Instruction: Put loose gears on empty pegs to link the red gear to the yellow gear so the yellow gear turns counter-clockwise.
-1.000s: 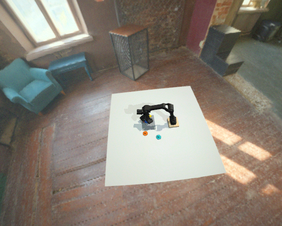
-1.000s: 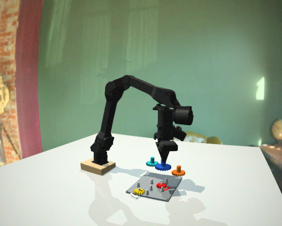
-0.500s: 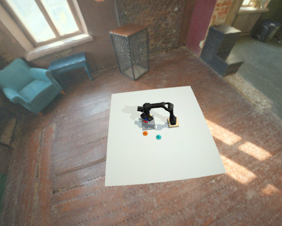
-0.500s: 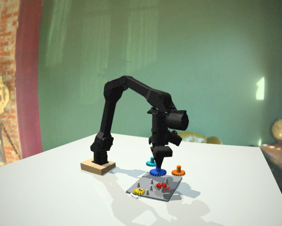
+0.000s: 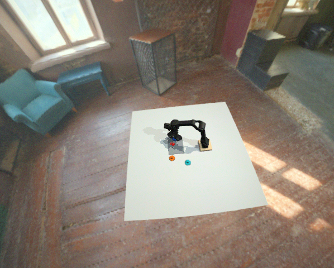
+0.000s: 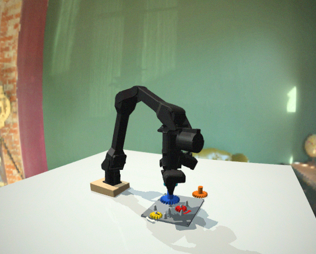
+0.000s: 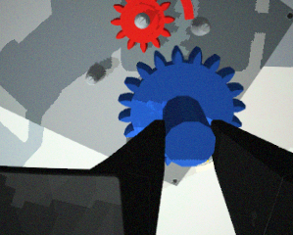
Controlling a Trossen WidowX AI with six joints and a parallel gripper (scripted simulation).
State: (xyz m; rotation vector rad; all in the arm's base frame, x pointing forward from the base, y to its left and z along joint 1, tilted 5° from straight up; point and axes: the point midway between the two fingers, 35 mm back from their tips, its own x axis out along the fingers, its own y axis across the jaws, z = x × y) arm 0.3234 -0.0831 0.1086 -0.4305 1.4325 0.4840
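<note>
The gripper is shut on the upright stem of the blue gear. The blue gear is held level, a little above the grey board, over its front part in the exterior view. The red gear sits on a peg beside it. The yellow gear is at the board's near left corner in the exterior view. Empty pegs stand around them. What lies directly under the blue gear is hidden in the wrist view.
The orange gear stands on the table beside the board. The teal gear stands farther along and is mostly hidden behind the gripper in the exterior view. The arm's wooden base is across from the board.
</note>
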